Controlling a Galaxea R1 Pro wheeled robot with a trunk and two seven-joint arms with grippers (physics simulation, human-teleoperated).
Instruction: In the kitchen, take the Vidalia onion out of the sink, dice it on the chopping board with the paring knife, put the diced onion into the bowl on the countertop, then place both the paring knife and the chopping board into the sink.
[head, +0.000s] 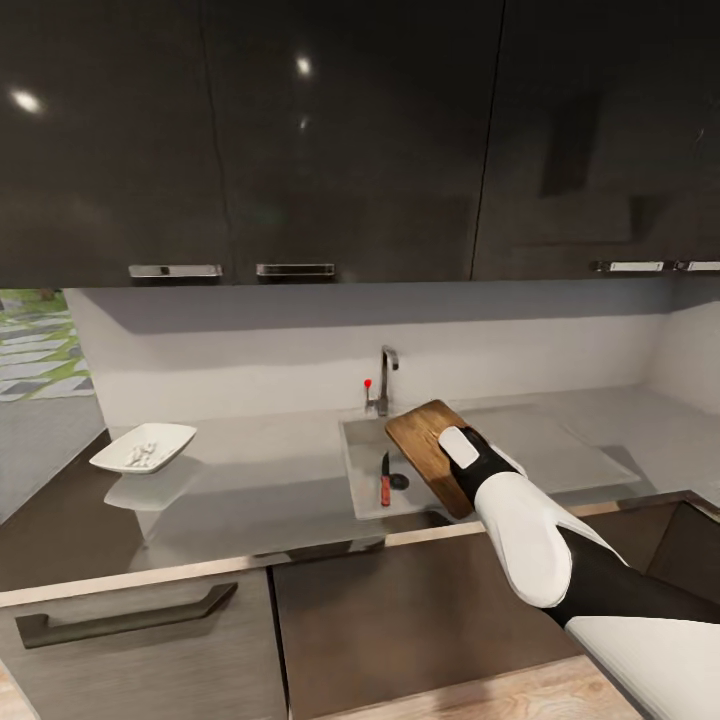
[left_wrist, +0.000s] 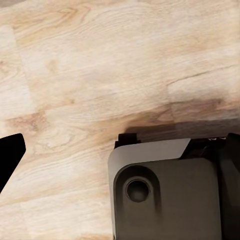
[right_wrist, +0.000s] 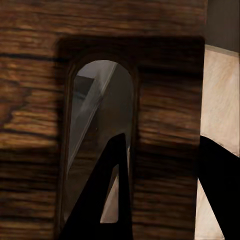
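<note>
- Left of frame: the glossy white square bowl (head: 144, 447) sits on the grey reflective countertop (head: 260, 480), diced bits inside.
- Centre: the red-handled paring knife (head: 385, 480) lies in the grey steel sink (head: 362, 470).
- Right of centre: the right gripper (head: 447, 455) is clamped on the dark brown wooden chopping board (head: 425, 440), tilted over the basin's right edge, long axis running toward lower right.
- The left gripper's state: open and empty.

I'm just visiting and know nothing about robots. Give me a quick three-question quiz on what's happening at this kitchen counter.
1. True or false: the knife lies inside the sink.
2. Which arm holds the chopping board tilted over the sink: A) left, B) right?
3. Fill in: the white bowl sits on the countertop to the ____ of the sink in the head view.

Key: 1 true; 2 B, the right gripper has it, one of its fingers poking through the board's handle slot; 3 left.
</note>
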